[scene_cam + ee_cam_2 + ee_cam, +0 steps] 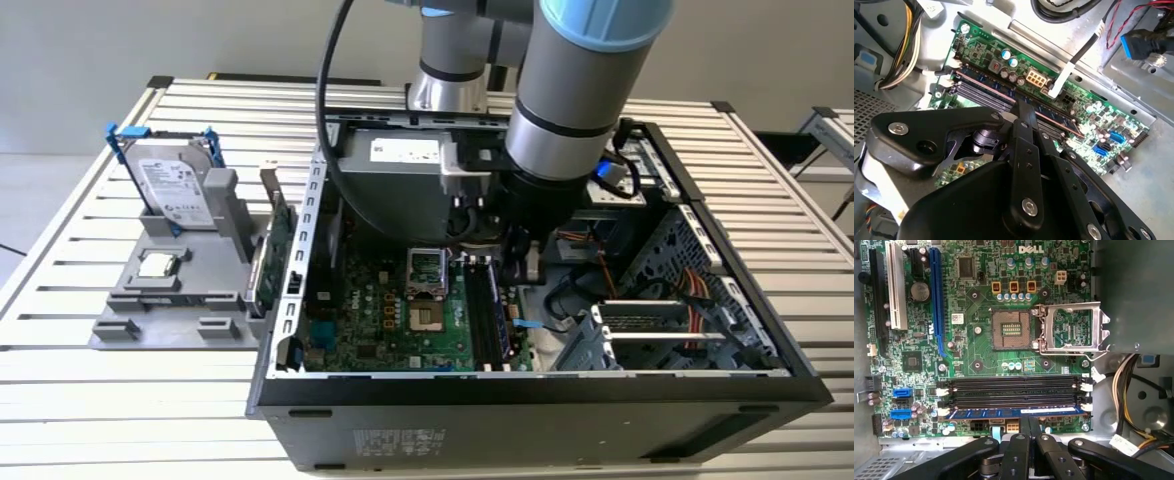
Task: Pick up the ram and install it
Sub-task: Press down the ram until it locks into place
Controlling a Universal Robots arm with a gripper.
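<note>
ram (1014, 413) seated in motherboard (979, 305) slot, closed gripper (1028, 426) fingertips above it

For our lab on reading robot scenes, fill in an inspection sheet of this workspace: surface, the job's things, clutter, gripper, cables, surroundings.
Surface: slatted metal table carrying an open computer case and a grey holder tray.
Job's things: the ram stands in the memory slot nearest the motherboard edge, below the gripper's closed fingertips.
Clutter: hard drive in a blue-tabbed frame upright on the tray; a green expansion card beside it; the processor socket is open.
Gripper: gripper shut above the ram, low inside the case.
Cables: black cable along the arm; yellow and black wire bundle inside the case.
Surroundings: plain grey wall; part of another metal table at the right edge.
</note>
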